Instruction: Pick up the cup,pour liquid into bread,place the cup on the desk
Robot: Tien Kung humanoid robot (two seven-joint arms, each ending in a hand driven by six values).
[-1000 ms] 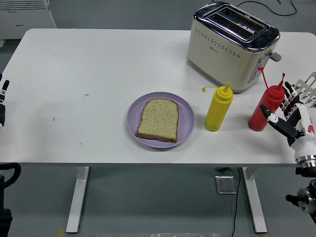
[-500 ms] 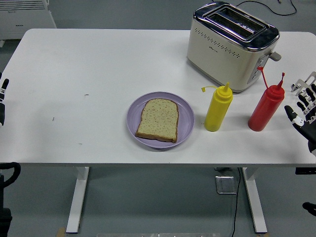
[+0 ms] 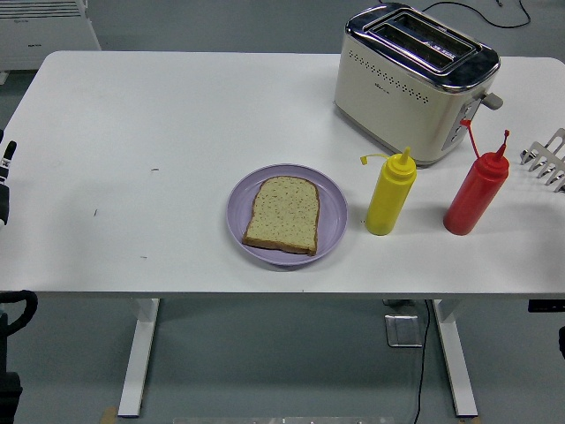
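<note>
Right hand gone from view since earlier, fingers' state unknowable; red squeeze bottle (image 3: 475, 194) upright on surface (image 3: 177, 115) right of yellow bottle (image 3: 389, 193) and bread (image 3: 282, 214) on plate (image 3: 333, 212): likely light, soft-walled, slippery, best gripped mid-body.

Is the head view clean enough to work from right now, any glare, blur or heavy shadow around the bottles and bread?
Head view: sharp throughout, no motion blur; lighting is soft and even, with only faint shadows under the purple round plate and beside the yellow squeeze bottle and red squeeze bottle; bright reflections sit on the chrome top of the cream toaster; the slice of brown bread shows clear texture.
</note>
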